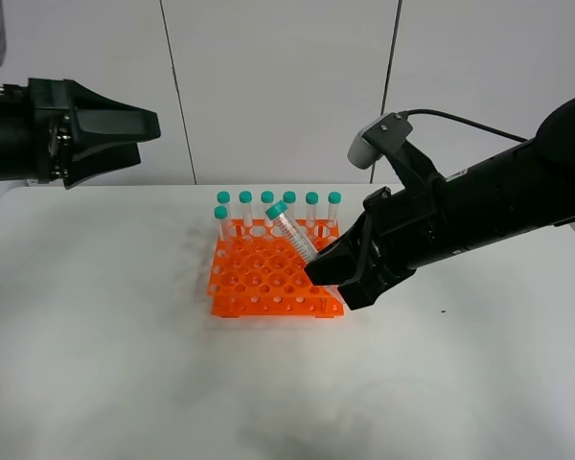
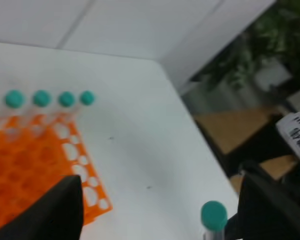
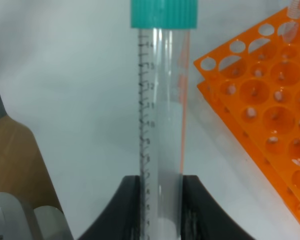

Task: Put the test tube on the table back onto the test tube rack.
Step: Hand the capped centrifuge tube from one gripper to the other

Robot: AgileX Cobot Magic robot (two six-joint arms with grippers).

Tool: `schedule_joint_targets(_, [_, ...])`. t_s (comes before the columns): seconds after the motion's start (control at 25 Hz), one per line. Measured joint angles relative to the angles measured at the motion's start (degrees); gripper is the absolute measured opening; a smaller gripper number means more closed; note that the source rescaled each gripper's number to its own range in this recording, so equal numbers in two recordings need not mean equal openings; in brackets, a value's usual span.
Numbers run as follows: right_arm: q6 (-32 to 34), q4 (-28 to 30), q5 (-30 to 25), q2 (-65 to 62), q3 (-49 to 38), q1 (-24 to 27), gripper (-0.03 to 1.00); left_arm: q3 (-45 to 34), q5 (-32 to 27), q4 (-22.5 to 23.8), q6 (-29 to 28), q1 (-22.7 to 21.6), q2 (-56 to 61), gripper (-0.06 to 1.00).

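Note:
The orange test tube rack [image 1: 259, 283] stands mid-table on the white table [image 1: 96, 345], with several teal-capped tubes [image 1: 289, 203] upright along its back row. My right gripper [image 1: 318, 270] is shut on the lower part of one test tube [image 1: 292, 230]. It holds the tube tilted above the rack's right side, cap up and leaning left. In the right wrist view the tube [image 3: 160, 115] sits between the two fingers [image 3: 132, 210], with the rack [image 3: 270, 115] beside it. My left gripper [image 1: 149, 139] is open and empty, high at the far left. The left wrist view shows the rack [image 2: 25, 165] and the held tube's cap [image 2: 213, 215].
A white panelled wall [image 1: 287, 86] rises behind the table. Past the table's edge [image 2: 200, 135] the left wrist view shows brown furniture [image 2: 230, 130] and a plant [image 2: 260, 55]. The right arm [image 1: 479, 211] reaches in from the right, above the table.

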State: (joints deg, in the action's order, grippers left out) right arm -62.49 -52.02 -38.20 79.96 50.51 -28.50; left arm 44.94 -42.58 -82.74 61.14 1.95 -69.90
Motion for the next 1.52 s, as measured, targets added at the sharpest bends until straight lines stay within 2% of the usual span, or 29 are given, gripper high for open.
schedule_joint_targets(0.16, [0.0, 0.0, 0.0, 0.0, 0.0, 0.0, 0.02, 0.0, 4.0, -2.4, 1.6, 7.9, -3.8, 0.94])
schedule_joint_targets(0.32, [0.0, 0.0, 0.0, 0.0, 0.0, 0.0, 0.02, 0.0, 9.1, -8.8, 5.3, 15.1, -6.8, 0.94])
schedule_joint_targets(0.44, [0.0, 0.0, 0.0, 0.0, 0.0, 0.0, 0.02, 0.0, 10.1, -13.7, 8.8, 18.5, -9.1, 0.94])
schedule_joint_targets(0.52, [0.0, 0.0, 0.0, 0.0, 0.0, 0.0, 0.02, 0.0, 10.1, -15.1, 10.3, 19.9, -10.6, 0.94])
schedule_joint_targets(0.72, [-0.1, 0.0, 0.0, 0.0, 0.0, 0.0, 0.02, 0.0, 10.1, -15.7, 10.6, 21.5, -13.7, 0.94])
schedule_joint_targets(1.52, [-0.1, -1.3, -0.1, 0.0, 0.0, 0.0, 0.02, 0.0, 5.2, -16.0, 10.7, 21.6, -14.0, 0.94])
